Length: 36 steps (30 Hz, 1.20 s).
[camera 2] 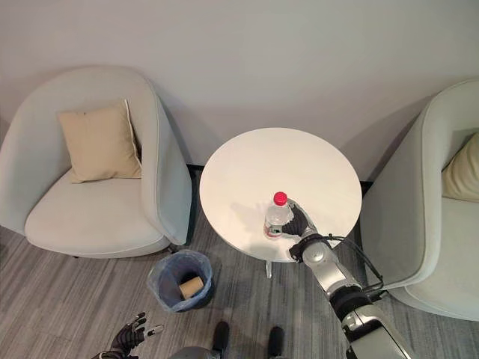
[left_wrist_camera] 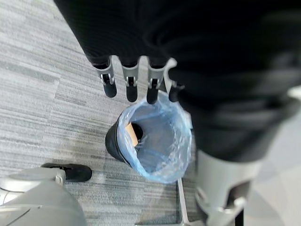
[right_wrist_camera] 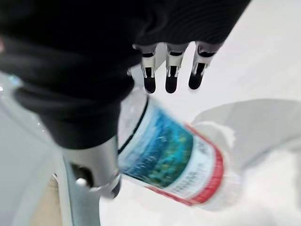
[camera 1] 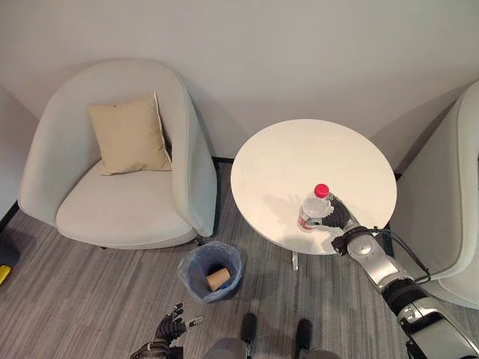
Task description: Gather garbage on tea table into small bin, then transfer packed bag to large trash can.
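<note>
Grey carpet (camera 1: pixel 90 284) carries two pale armchairs, the left armchair (camera 1: pixel 120 157) with a beige cushion (camera 1: pixel 129 134). White round table (camera 1: pixel 299 164) stands between them. Beside its leg sits the small bin (camera 1: pixel 212 271), lined with a blue bag (left_wrist_camera: pixel 162 136), a cardboard tube (camera 1: pixel 217 279) inside. Near the tabletop's front edge stands a clear bottle (camera 1: pixel 313 209) with a red cap; my right hand (camera 1: pixel 337 217) curls round it. My left hand (camera 1: pixel 174 327) hangs low over the carpet near the bin, fingers relaxed.
</note>
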Available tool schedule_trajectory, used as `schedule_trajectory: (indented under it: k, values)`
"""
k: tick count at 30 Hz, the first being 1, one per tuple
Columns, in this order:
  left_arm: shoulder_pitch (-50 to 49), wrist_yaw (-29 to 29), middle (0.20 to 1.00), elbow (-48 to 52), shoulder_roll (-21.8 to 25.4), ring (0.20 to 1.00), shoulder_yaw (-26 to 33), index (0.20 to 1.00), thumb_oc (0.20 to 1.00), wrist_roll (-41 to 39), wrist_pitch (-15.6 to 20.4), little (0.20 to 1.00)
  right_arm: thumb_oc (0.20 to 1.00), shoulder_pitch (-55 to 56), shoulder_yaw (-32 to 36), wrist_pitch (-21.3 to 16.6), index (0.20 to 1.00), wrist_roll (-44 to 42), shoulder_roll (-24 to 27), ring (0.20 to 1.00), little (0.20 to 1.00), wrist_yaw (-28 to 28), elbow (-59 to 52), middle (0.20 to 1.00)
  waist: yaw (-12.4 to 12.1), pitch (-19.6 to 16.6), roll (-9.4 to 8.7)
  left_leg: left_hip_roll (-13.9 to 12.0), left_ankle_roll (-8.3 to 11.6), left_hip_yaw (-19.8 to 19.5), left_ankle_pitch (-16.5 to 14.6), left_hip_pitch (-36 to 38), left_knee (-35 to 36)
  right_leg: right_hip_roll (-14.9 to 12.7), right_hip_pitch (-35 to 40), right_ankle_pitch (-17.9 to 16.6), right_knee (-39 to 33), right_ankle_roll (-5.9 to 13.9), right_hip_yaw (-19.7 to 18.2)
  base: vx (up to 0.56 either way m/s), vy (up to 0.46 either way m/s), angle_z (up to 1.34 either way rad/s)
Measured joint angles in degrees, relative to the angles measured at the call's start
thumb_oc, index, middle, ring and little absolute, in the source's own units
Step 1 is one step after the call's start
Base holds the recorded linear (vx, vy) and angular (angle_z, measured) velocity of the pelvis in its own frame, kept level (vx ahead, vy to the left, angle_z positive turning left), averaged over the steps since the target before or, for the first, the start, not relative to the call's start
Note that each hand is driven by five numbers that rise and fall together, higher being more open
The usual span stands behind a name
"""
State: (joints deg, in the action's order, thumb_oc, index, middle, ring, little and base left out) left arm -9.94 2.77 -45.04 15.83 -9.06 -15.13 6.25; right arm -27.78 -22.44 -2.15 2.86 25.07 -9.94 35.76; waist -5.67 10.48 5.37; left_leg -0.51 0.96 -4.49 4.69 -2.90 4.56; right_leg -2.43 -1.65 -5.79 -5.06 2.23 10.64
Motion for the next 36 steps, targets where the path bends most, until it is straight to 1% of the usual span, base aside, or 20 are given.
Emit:
schedule_trajectory:
  k: [4, 7, 8, 10, 12, 13, 14, 15, 19, 22, 24, 25, 26, 27, 28, 30, 31, 33, 34, 36]
  values:
    - [0.32, 0.44, 1.000, -0.01, 0.00, 1.000, -0.09, 1.000, 1.000, -0.03, 0.12, 1.000, 0.200, -0.51, -0.08, 0.06, 0.200, -1.85, -0.02, 0.200, 0.200, -0.60, -0.26, 0.200, -0.81, 0.10, 0.05, -0.09, -0.17, -0.74, 0.36, 0.05, -0.01, 0.13, -0.01, -0.13, 0.01, -0.32, 0.39, 0.02, -0.008, 0.06]
    - [1.03, 0.49, 1.000, 0.01, 0.00, 1.000, -0.04, 1.000, 1.000, -0.02, 0.13, 1.000, 0.200, -0.25, -0.05, 0.06, 0.200, -2.24, 0.00, 0.200, 0.200, -0.60, -1.06, 0.200, -0.75, 0.30, -0.25, -0.04, -0.16, -0.95, 0.44, 0.49, -0.01, 0.10, 0.52, -0.31, 0.00, -0.58, 0.51, 0.01, -0.018, 0.02]
    - [1.18, 0.48, 1.000, -0.02, 0.04, 1.000, 0.17, 1.000, 1.000, 0.01, 0.11, 1.000, 0.200, 2.69, 0.82, -0.04, 0.200, -3.00, 0.70, 0.200, 0.200, -0.50, -6.90, 0.200, -0.50, 0.52, -0.59, -0.06, -0.14, -1.02, 0.42, 1.24, 0.00, 0.12, 1.29, -0.21, 0.00, -0.56, 0.54, 0.00, -0.040, 0.01]
    - [1.40, 0.42, 1.000, -0.02, 0.00, 1.000, 0.13, 1.000, 1.000, 0.03, 0.02, 1.000, 0.200, 4.42, 1.37, -0.31, 0.200, -3.03, 1.06, 0.200, 0.200, -0.28, -10.97, 0.200, 0.50, 0.80, -0.99, -0.10, -0.12, -0.93, 0.41, 1.63, 0.01, 0.12, 1.59, -0.14, 0.00, -0.48, 0.41, -0.01, -0.034, 0.01]
    - [1.43, 0.45, 1.000, 0.04, -0.06, 1.000, 0.40, 1.000, 1.000, 0.03, 0.03, 1.000, 0.200, 12.26, 4.58, -0.97, 0.200, -3.07, 1.63, 0.200, 0.200, 0.78, -20.81, 0.200, 0.56, 0.88, -1.25, -0.06, -0.03, -0.92, 0.30, 2.41, 0.21, 0.12, 2.61, 0.18, 0.00, -0.33, 0.55, -0.02, -0.036, 0.01]
    - [1.05, 0.45, 1.000, -0.09, 0.05, 1.000, 0.34, 1.000, 1.000, 0.05, -0.07, 1.000, 0.200, 12.50, 4.28, -1.69, 0.200, -3.11, 1.46, 0.200, 0.200, 1.15, -21.05, 0.200, 1.22, 0.91, -1.43, -0.10, 0.40, -0.87, -0.08, 2.43, 0.40, 0.15, 2.67, 0.50, 0.02, -0.20, 0.29, -0.03, -0.053, -0.05]
    - [1.48, 0.31, 1.000, 0.07, -0.20, 1.000, 0.33, 1.000, 1.000, 0.07, -0.44, 1.000, 0.200, 15.17, 6.14, -1.75, 0.200, -3.23, 1.82, 0.200, 0.200, 1.89, -23.35, 0.200, 1.99, 1.00, -1.59, -0.11, 0.59, -0.89, -0.23, 2.52, 0.42, 0.17, 2.89, 0.57, 0.03, -0.08, 0.38, -0.09, -0.091, -0.02]
    - [1.12, 0.28, 1.000, 0.20, -0.40, 1.000, 0.29, 1.000, 1.000, 0.09, -0.49, 1.000, 0.200, 18.95, 7.48, -2.39, 0.200, -4.08, 2.11, 0.200, 0.200, 2.76, -26.08, 0.200, 2.28, 0.90, -1.67, -0.14, 0.49, -1.04, -0.43, 3.02, 0.43, 0.27, 3.49, 0.58, 0.33, -0.09, 0.40, -0.08, -0.079, 0.04]
    - [1.19, -0.26, 1.000, 0.01, -1.53, 1.000, 0.23, 1.000, 1.000, 0.30, -0.75, 1.000, 0.200, 23.70, 8.42, -2.78, 0.200, -4.16, 2.23, 0.200, 0.200, 4.51, -28.59, 0.200, 3.03, 0.86, -1.60, -0.19, 0.64, -1.75, -0.24, 2.83, 0.43, 0.46, 3.59, 0.36, 0.33, -0.42, 0.71, -0.07, -0.055, 0.08]
    - [1.32, -0.34, 1.000, 0.07, -2.06, 1.000, 0.21, 1.000, 1.000, 0.27, -0.75, 1.000, 0.200, 24.87, 8.45, -2.99, 0.200, -4.93, 2.22, 0.200, 0.200, 5.25, -29.05, 0.200, 3.48, 0.86, -1.56, -0.23, 1.23, -3.37, 0.22, 1.97, 0.41, 0.84, 3.68, 0.47, 0.34, -0.50, 2.58, -0.11, -0.034, 0.37]
    - [1.59, -0.31, 1.000, 0.01, -2.30, 1.000, 0.06, 1.000, 1.000, 0.27, -0.77, 1.000, 0.200, 25.41, 8.60, -4.12, 0.200, -6.36, 2.23, 0.200, 0.200, 5.20, -29.49, 0.200, 3.42, 0.96, -1.47, -0.37, 0.81, -4.26, -0.14, -0.69, -1.20, 0.71, 3.57, 0.67, 0.35, -1.08, 6.40, -0.12, 0.031, 1.04]
    - [2.22, -0.33, 1.000, -0.03, -2.41, 1.000, -0.04, 1.000, 1.000, 0.28, -0.79, 1.000, 0.200, 25.53, 9.12, -4.24, 0.200, -6.36, 2.25, 0.200, 0.200, 5.16, -29.55, 0.200, 3.33, 1.17, -1.66, -1.12, 1.01, -2.19, -1.38, -3.34, -3.19, 0.37, 3.46, 1.19, 0.35, -1.56, 9.98, 0.00, 0.160, 1.56]
    - [3.67, -0.33, 1.000, -1.00, -2.53, 1.000, -0.30, 1.000, 1.000, 0.32, -0.88, 1.000, 0.200, 25.56, 10.11, -4.30, 0.200, -6.36, 2.49, 0.200, 0.200, 4.95, -29.78, 0.200, 3.54, 2.06, -2.95, -1.94, 0.89, 4.93, -2.95, -4.50, -4.39, -2.23, 3.84, 1.18, 0.33, -1.79, 14.66, 0.04, 0.209, 1.65]
    - [4.07, -0.34, 1.000, -0.97, -2.56, 1.000, -0.34, 1.000, 1.000, 0.32, -0.93, 1.000, 0.200, 25.54, 10.19, -4.29, 0.200, -6.35, 2.94, 0.200, 0.200, 4.87, -30.30, 0.200, 3.79, 2.58, -3.70, -1.85, 1.07, 8.93, -2.85, -5.18, -5.36, -3.89, 4.20, 1.27, 0.35, -1.57, 16.05, 0.14, 0.303, 1.33]
    - [3.86, -0.35, 1.000, -0.68, -2.65, 1.000, -0.39, 1.000, 1.000, 0.50, -0.93, 1.000, 0.200, 25.42, 10.17, -4.29, 0.200, -6.33, 3.49, 0.200, 0.200, 4.99, -32.20, 0.200, 3.74, 2.67, -3.41, -2.45, 1.11, 12.44, -2.79, -4.22, -5.57, -5.26, 4.78, 2.00, 0.35, -0.85, 16.91, 0.16, 0.306, 0.78]
    - [3.41, -0.35, 1.000, -1.09, -3.11, 1.000, -0.46, 1.000, 1.000, 0.55, -1.04, 1.000, 0.200, 25.34, 10.20, -4.38, 0.200, -6.33, 3.63, 0.200, 0.200, 4.98, -33.81, 0.200, 4.14, 2.52, -1.60, -3.08, 0.75, 12.81, -2.55, -2.51, -4.33, -5.60, 5.79, 2.23, 0.62, 0.79, 17.80, 0.14, 0.303, 0.33]
    - [3.41, -0.31, 1.000, -1.17, -3.20, 1.000, -0.40, 1.000, 1.000, 0.55, -1.03, 1.000, 0.200, 24.98, 10.19, -4.68, 0.200, -6.32, 3.25, 0.200, 0.200, 4.97, -33.86, 0.200, 4.11, 2.85, -0.63, -2.65, -0.67, 12.93, -0.50, -1.55, -3.67, -6.43, 5.73, 2.77, 2.21, 1.89, 17.35, 0.12, 0.275, 0.08]
    - [3.59, -0.25, 1.000, -0.06, -2.43, 1.000, -0.27, 1.000, 1.000, 0.55, -0.91, 1.000, 0.200, 25.17, 9.84, -4.73, 0.200, -6.28, 1.70, 0.200, 0.200, 5.18, -33.87, 0.200, 4.11, 3.26, -1.50, 0.37, -2.20, 12.91, -0.49, -0.38, -3.21, -9.24, 4.99, 3.87, 4.56, 3.14, 13.06, 0.11, 0.255, 0.11]
    - [3.95, -0.25, 1.000, 0.22, -2.09, 1.000, -0.13, 1.000, 1.000, 0.54, -0.74, 1.000, 0.200, 25.05, 9.63, -4.74, 0.200, -6.27, 1.16, 0.200, 0.200, 5.20, -33.87, 0.200, 3.89, 3.45, -1.96, 1.55, -2.82, 13.11, -0.89, -0.38, -3.21, -10.44, 4.17, 4.08, 5.69, 3.31, 10.64, 0.07, 0.148, 0.07]
    - [4.19, -0.23, 1.000, 0.90, -1.16, 1.000, 0.27, 1.000, 1.000, 0.53, -0.73, 1.000, 0.200, 24.41, 9.27, -4.71, 0.200, -6.24, 0.41, 0.200, 0.200, 5.54, -33.87, 0.200, 3.60, 3.74, -2.69, 2.84, -3.80, 13.55, -1.24, -0.65, -3.26, -12.44, 1.46, 5.49, 9.64, 3.91, 5.91, 0.10, 0.146, 0.03]
